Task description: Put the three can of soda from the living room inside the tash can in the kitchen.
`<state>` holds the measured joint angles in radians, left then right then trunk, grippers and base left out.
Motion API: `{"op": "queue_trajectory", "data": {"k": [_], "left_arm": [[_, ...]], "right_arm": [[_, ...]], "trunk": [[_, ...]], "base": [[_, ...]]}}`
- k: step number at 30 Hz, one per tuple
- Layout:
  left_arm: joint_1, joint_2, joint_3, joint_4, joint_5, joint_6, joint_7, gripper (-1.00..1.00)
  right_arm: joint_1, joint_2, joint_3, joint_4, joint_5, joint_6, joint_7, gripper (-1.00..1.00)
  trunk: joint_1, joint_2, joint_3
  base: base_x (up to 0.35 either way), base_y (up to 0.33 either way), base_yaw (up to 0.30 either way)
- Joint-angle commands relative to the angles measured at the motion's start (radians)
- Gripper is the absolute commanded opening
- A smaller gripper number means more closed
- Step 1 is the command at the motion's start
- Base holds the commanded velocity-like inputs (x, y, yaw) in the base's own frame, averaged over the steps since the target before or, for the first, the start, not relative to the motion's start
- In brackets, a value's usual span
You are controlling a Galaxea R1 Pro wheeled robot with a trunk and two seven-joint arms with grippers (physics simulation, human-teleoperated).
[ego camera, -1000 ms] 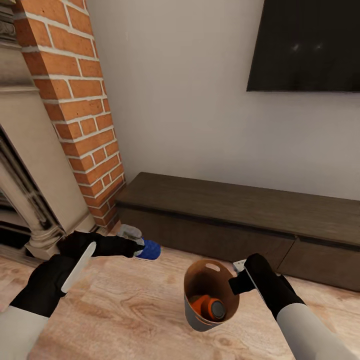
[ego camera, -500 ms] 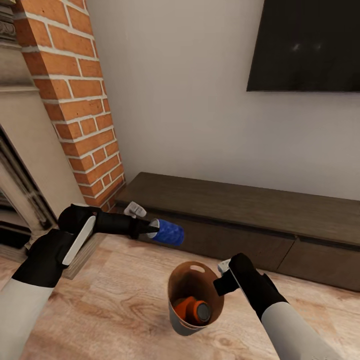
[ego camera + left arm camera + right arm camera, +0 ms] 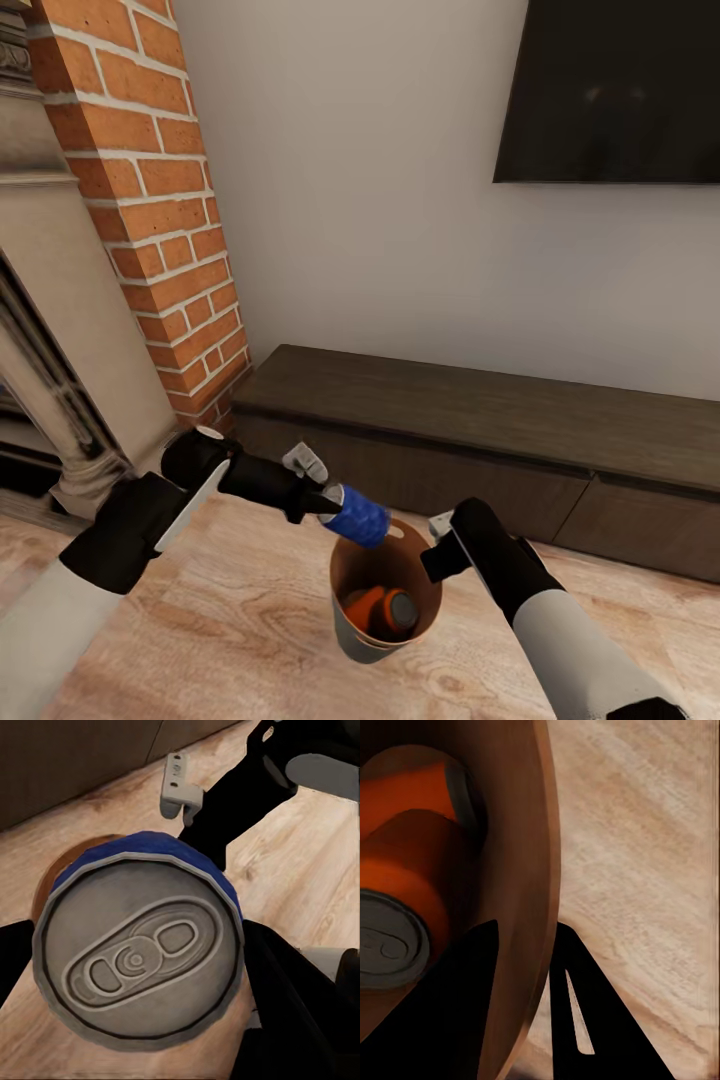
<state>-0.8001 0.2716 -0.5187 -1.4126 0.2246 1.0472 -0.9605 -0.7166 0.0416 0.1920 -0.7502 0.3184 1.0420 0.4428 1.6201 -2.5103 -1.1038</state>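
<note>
Above the rim of the tash can (image 3: pixel 352 632), the left gripper (image 3: pixel 335 505) clasps the blue can of soda (image 3: pixel 358 517) by its sides, the can tilted with its far end over the bin's brown mouth. At the bin's opposite wall the right gripper (image 3: pixel 436 548) pinches the rim, one finger (image 3: pixel 457 1012) inside and one outside, with two orange cans (image 3: pixel 380 610) lying in the bottom. Beyond the bin stand the dark low cabinet (image 3: pixel 480 440), the brick fireplace (image 3: pixel 160 220) and the wall TV (image 3: pixel 610 90), all over a light wood floor (image 3: pixel 230 620).
</note>
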Motion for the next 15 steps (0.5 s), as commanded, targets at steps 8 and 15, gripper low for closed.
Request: {"op": "queue_trajectory", "data": {"k": [8,15], "left_arm": [[0.003,-0.022,-0.066,0.030,-0.068,0.000,0.016,-1.00],[0.002,-0.152,-0.136,0.133,-0.145,0.000,0.101,-1.00]], "right_arm": [[-0.004,0.002,0.000,0.004,-0.029,0.005,0.004,-1.00],[-0.006,0.017,0.000,0.006,-0.028,0.005,0.004,-1.00]], "trunk": [[0.000,0.000,0.000],[0.000,0.000,0.000]], "base": [[0.000,0.000,0.000],[0.000,0.000,0.000]]}}
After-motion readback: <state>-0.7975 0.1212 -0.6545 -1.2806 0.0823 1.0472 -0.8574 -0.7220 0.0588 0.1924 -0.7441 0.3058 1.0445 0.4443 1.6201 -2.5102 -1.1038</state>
